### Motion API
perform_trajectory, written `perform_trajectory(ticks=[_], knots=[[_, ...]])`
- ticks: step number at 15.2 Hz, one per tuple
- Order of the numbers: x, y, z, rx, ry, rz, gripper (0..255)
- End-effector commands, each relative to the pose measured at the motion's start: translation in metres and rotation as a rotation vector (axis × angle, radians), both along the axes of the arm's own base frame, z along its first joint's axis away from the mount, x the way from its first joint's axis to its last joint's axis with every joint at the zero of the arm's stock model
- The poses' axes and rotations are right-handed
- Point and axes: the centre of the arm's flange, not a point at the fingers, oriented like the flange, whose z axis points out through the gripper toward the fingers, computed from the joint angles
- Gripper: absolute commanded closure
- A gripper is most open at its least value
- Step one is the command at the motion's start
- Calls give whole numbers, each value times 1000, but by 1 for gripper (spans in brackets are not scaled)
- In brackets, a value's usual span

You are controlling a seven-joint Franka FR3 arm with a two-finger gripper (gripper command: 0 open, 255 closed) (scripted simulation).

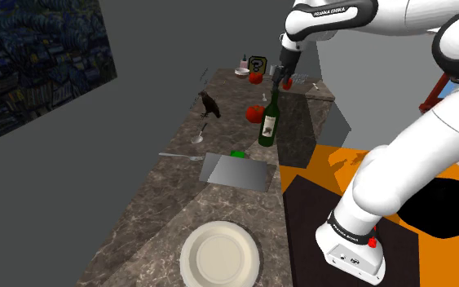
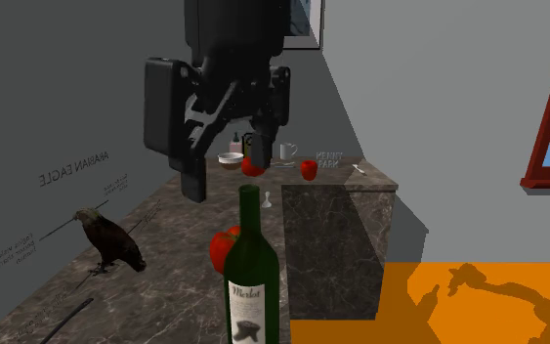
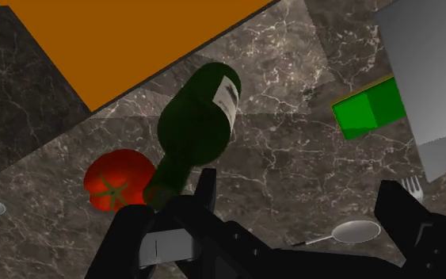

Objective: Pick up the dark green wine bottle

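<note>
The dark green wine bottle (image 1: pixel 269 121) stands upright on the marble counter (image 1: pixel 170 204), white label facing the stand. It rises in the foreground of the second exterior view as the bottle (image 2: pixel 252 269). My black gripper (image 1: pixel 284 80) hangs just above its neck, open and holding nothing. From the second exterior view the gripper (image 2: pixel 229 166) is above and in front of the bottle top. In the wrist view the bottle (image 3: pixel 197 123) is seen from above. Its mouth lies just outside one finger (image 3: pixel 205 190), not between the fingers of the gripper (image 3: pixel 304 202).
A red tomato (image 1: pixel 254 112) sits close beside the bottle, and another tomato (image 1: pixel 255 77) lies further back. An eagle figurine (image 1: pixel 210 104), a grey board (image 1: pixel 237 171) with a green block (image 1: pixel 237 153), a spoon (image 3: pixel 356 231) and a plate (image 1: pixel 219 257) share the counter.
</note>
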Motion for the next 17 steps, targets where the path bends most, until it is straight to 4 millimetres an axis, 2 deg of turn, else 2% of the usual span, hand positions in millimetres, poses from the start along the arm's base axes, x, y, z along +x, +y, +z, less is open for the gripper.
perform_trajectory(ticks=[1,7,8,15,17], knots=[[10,-24,-12,1,6,-6,0],[43,-92,-40,7,25,-23,0],[46,-97,-42,8,27,-24,0],[46,-97,-79,8,27,-24,0],[46,-97,-82,8,27,-24,0]])
